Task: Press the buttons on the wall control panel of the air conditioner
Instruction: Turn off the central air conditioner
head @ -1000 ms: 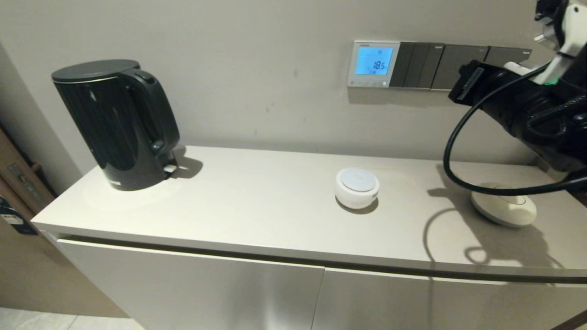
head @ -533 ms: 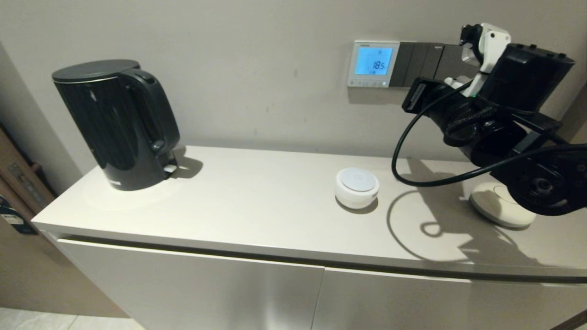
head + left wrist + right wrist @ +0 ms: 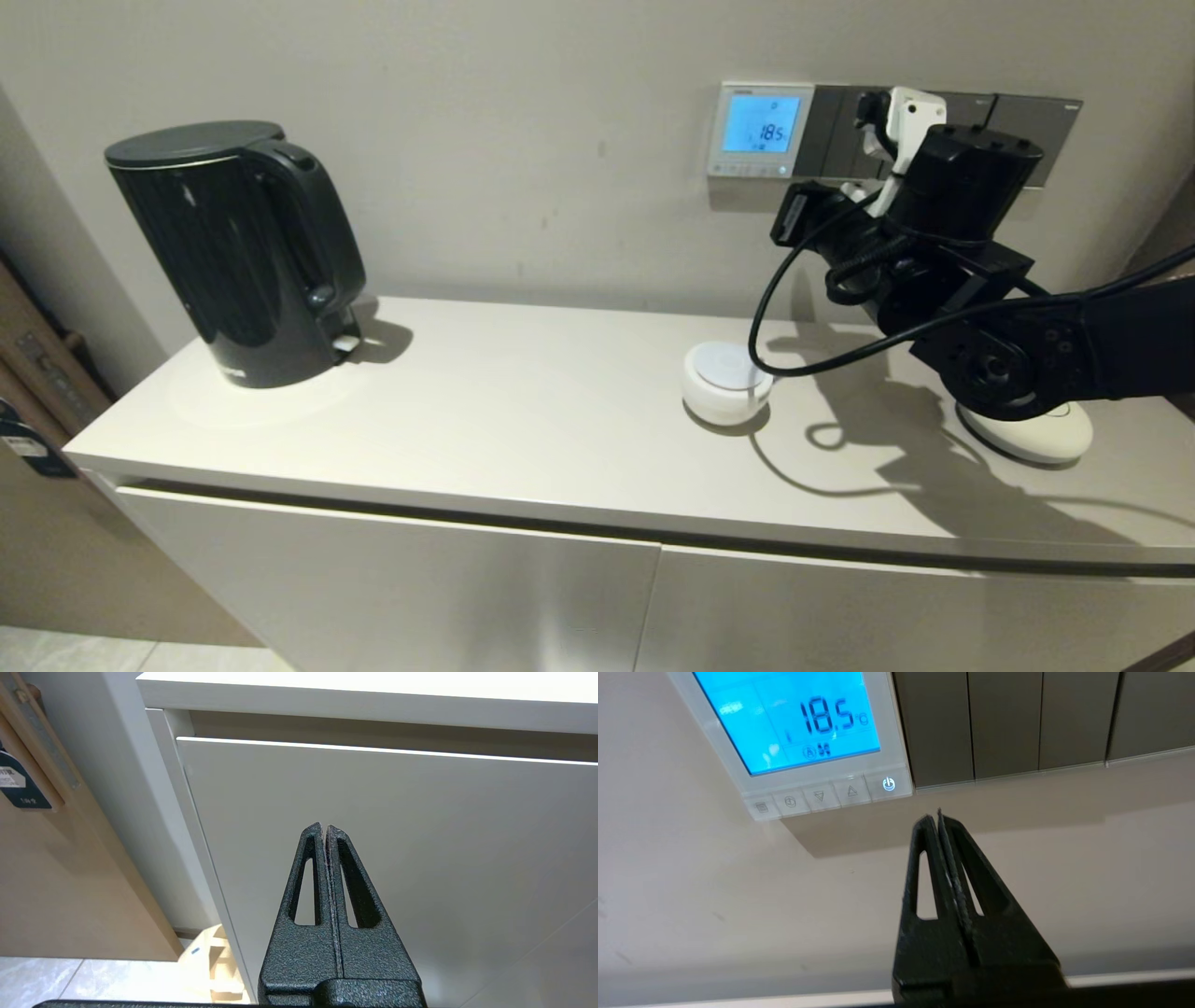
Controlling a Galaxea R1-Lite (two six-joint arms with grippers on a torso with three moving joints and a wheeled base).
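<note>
the air conditioner's wall control panel (image 3: pixel 760 129) is mounted on the far wall, above the right half of the cabinet top (image 3: pixel 523 420). its screen (image 3: pixel 787 716) glows blue and reads 18.5. along its lower edge runs the row of buttons (image 3: pixel 822 796), five pale keys, the rightmost one lit with a power mark. dark grey switch plates (image 3: pixel 934 131) join the panel directly on its right.

the right gripper (image 3: pixel 934 817) is raised toward the wall, its two fingers pressed together with nothing between them. in the right wrist view the tip sits just below the panel's lower right corner, under the lit power key, close to it but apart (whether it touches the wall itself cannot be told). in the head view the right arm (image 3: pixel 980 308) reaches in from the right, its black cable looping down over the cabinet top.

the left gripper (image 3: pixel 325 830) hangs low in front of the cabinet door (image 3: pixel 397 858), fingers closed flat against each other and holding nothing.

on the cabinet top a black kettle (image 3: pixel 238 247) stands at the left, a small round white device (image 3: pixel 725 381) lies below the panel, and a cream oval object (image 3: pixel 1036 434) lies at the right, partly under the arm.
</note>
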